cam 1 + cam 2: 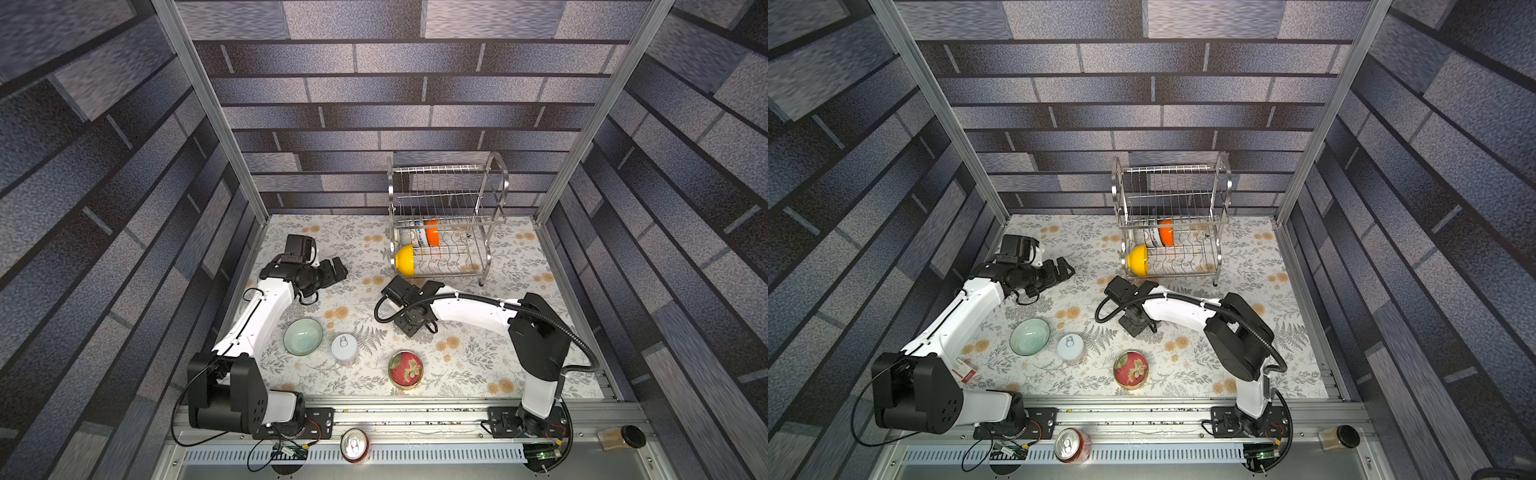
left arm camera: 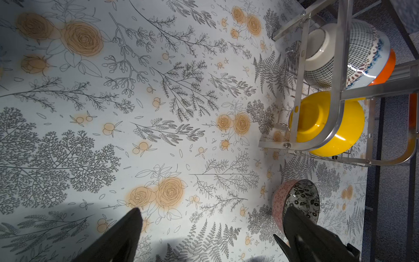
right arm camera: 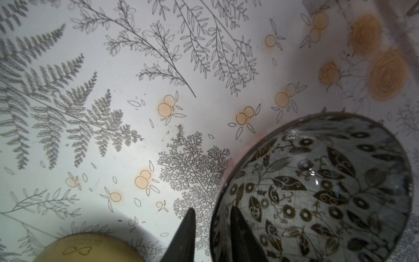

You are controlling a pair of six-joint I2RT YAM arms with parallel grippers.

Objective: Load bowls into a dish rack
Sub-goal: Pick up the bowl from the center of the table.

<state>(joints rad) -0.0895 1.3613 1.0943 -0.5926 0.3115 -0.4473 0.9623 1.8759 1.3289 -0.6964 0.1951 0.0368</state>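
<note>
Your right gripper (image 3: 212,208) is closing around the rim of the dark floral bowl (image 3: 317,181). The right wrist view shows 1 finger inside the bowl and 1 outside, with the rim between them. In both top views the wrist hides that bowl, which sits near the middle of the frame, just below the dish rack (image 1: 391,199).

Your left gripper (image 1: 337,270) sits left of centre. Its jaws are spread wide with nothing between them.

The rack stands right of centre, at the back of the floral table (image 1: 365,249). On its lower tier a yellow bowl (image 1: 405,259) stands on edge at the front left corner. Behind it, a lattice bowl (image 1: 409,237) and an orange bowl (image 1: 432,232) sit close together.

A pale green bowl (image 1: 303,336) rests upright on the table at lower left. A white can (image 1: 345,348) is just beside it, and a red tin (image 1: 406,369) lies further right.
</note>
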